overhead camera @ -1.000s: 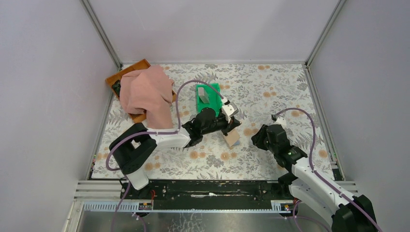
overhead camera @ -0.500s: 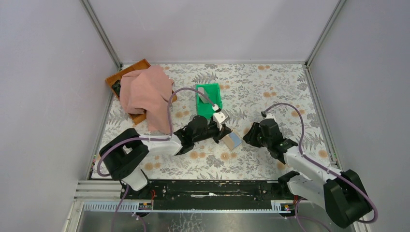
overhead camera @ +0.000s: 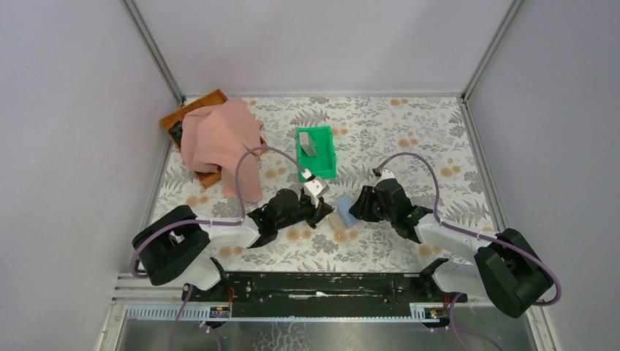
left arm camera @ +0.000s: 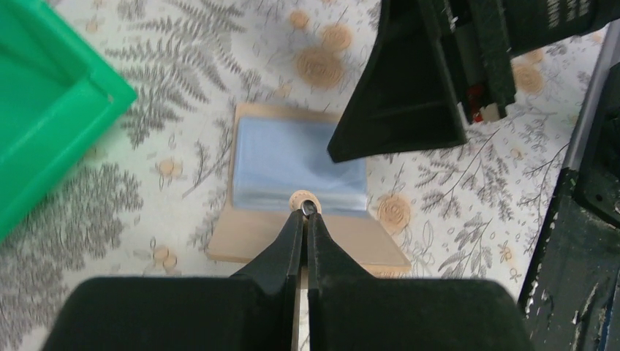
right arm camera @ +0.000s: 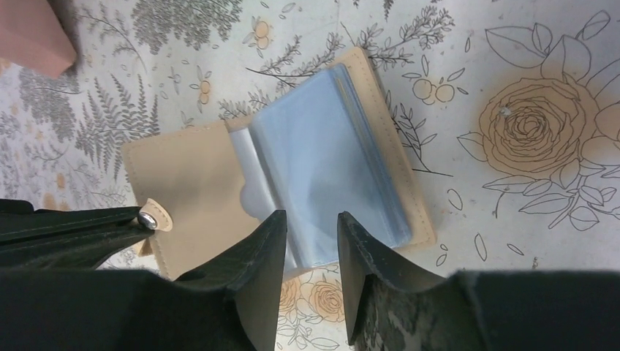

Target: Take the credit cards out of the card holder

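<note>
Our left hand [left arm camera: 305,214] pinches the open card holder [left arm camera: 292,164] by its tab [left arm camera: 304,200], our right hand [right arm camera: 311,235] spread just above it; we judge the credit cards remain inside.

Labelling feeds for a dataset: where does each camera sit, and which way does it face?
Top external: above and behind the arms, looking down on the table; both arms show.
Left wrist: on the left arm, looking along the shut left end effector at the tab of the card holder.
Right wrist: on the right arm, looking down past the open right end effector.
Shared: all three show the card holder; each wrist view catches the other end effector.
</note>
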Controlling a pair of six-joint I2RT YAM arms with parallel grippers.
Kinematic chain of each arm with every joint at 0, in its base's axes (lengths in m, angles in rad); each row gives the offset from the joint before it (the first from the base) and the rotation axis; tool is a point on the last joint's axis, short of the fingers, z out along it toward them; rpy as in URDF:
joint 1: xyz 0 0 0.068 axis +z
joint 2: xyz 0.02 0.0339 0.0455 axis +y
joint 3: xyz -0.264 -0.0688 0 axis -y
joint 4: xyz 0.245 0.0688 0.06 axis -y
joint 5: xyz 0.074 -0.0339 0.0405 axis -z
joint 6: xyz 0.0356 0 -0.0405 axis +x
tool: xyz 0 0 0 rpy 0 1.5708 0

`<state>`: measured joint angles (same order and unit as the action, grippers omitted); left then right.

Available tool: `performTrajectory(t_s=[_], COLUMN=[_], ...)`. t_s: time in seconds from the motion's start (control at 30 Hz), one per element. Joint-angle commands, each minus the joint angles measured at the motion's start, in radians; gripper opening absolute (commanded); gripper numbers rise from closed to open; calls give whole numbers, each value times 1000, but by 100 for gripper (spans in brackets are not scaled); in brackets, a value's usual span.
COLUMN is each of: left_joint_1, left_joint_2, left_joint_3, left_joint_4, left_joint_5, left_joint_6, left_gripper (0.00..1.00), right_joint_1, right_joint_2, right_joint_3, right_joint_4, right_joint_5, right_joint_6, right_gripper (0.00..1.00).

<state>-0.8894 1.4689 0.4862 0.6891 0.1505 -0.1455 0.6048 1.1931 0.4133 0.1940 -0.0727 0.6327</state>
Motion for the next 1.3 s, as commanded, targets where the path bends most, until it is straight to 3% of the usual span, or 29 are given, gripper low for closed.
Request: performTrajectory(t_s=[0.0,0.43,0.57,1.27], left_joint_1=[-6,-10,-10,-11], left_joint_2=[-31,88,149,180], left_joint_3=[-61,42,38,31], left_joint_4=[43,-172,-149,-115], left_joint_5=[-104,-246,-278,-293], left_joint_6=[-83,-135,-136,-135], left_gripper=[0,0,0,0], right_joint_1=[10,10,11,10], right_joint_2=[26,65,92,100], right_joint_3=[38,96,88,71], right_joint_4=[54,-23,-15,-41], right_joint_5=[8,58,66,135], right_joint_6=[-15,-91,-97,-103], right_gripper=[39,43,53,53])
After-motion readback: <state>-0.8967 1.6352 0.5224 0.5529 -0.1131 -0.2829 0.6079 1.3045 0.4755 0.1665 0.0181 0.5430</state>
